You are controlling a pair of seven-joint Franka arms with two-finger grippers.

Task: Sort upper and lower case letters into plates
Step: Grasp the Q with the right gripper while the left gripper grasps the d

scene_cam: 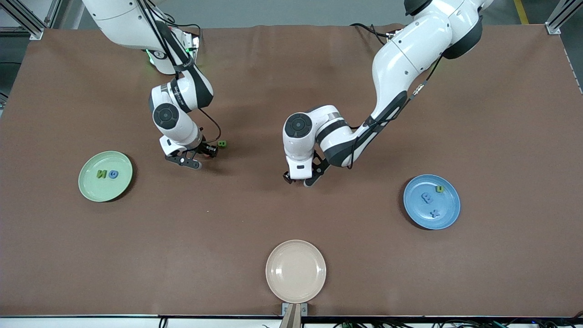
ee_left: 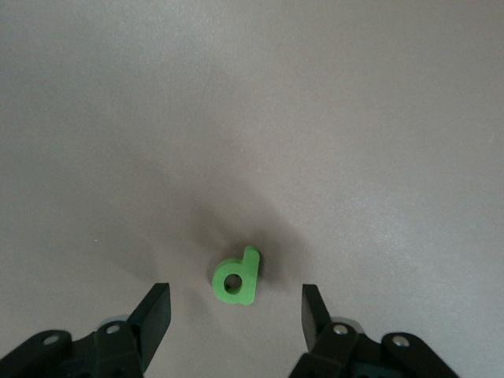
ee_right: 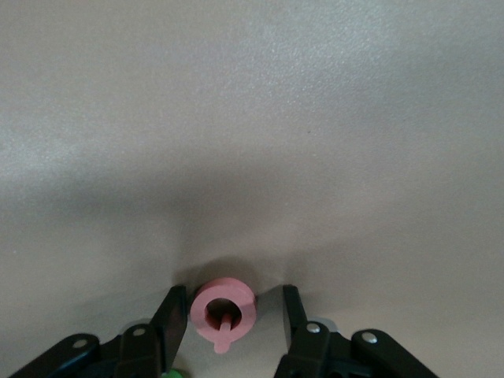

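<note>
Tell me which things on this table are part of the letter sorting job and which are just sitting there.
Part of the job:
pale green plate holding two letters
blue plate holding three letters
green letter between the open left gripper fingers
pink letter between the open right gripper fingers
small green letter beside the right gripper

Just lying about:
cream plate

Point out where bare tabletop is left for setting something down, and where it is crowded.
Bare brown cloth runs between the pale green plate, the empty cream plate and the medium blue plate. It is crowded mid-table: the right gripper straddles a pink letter, the left gripper a green letter.
</note>
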